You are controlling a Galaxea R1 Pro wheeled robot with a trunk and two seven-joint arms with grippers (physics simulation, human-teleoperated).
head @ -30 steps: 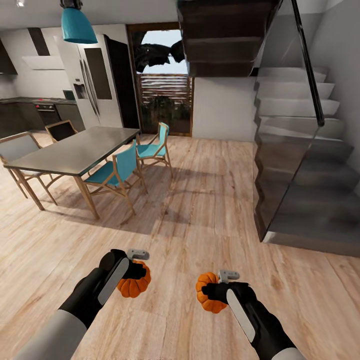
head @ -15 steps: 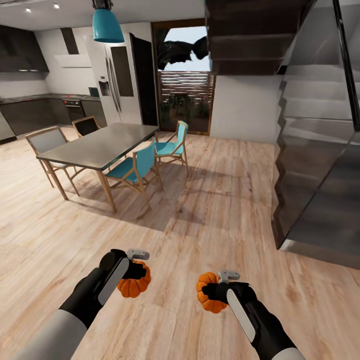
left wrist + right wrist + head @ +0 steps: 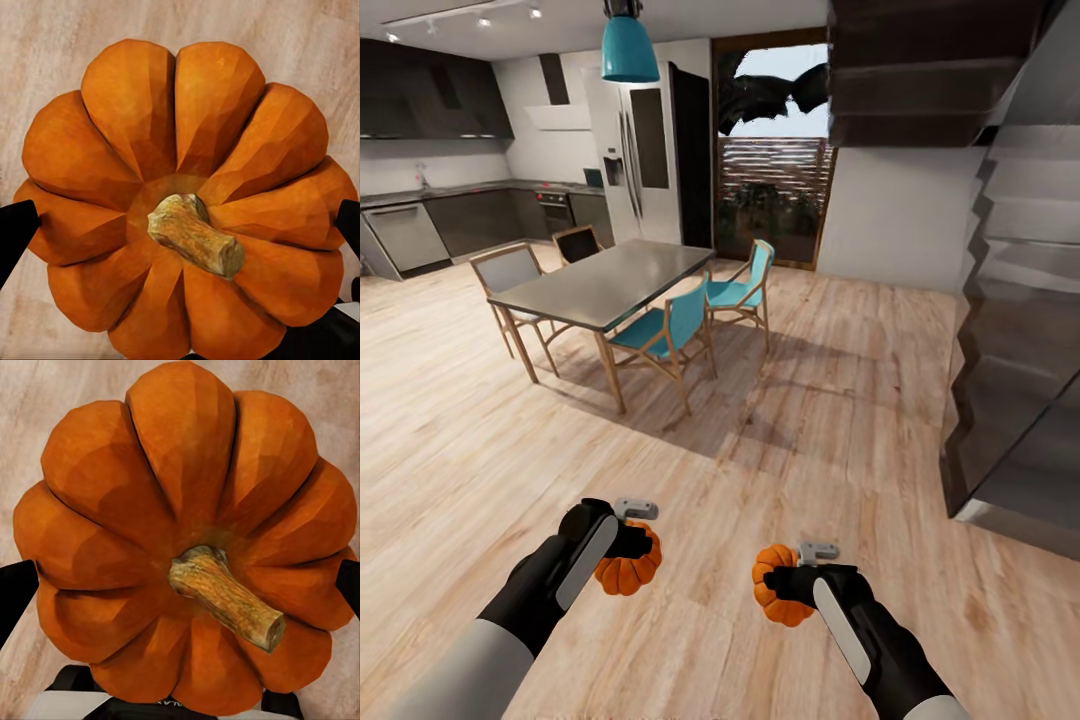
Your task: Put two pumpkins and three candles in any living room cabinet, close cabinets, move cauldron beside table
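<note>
View shift: whole picture is sliding right versus the earlier frames, so that's the camera turning left. The dining table is sitting nearer the frame centre now and more kitchen is showing at the upper left. Arms and pumpkins are keeping the same spots low in the frame.
Left gripper: clamped on the left pumpkin, lower left of centre in the head view.
Left wrist: that pumpkin is seen stem-on, black fingertips pressing on both flanks.
Right gripper: also closed around the right pumpkin, lower right of centre.
Right wrist: pumpkin again stem toward the camera, dark fingertips at both sides.
Underneath: light wood floor, both pumpkins hanging above it.
Background: dining table with teal chairs, teal pendant lamp, fridge, staircase on the right edge.
</note>
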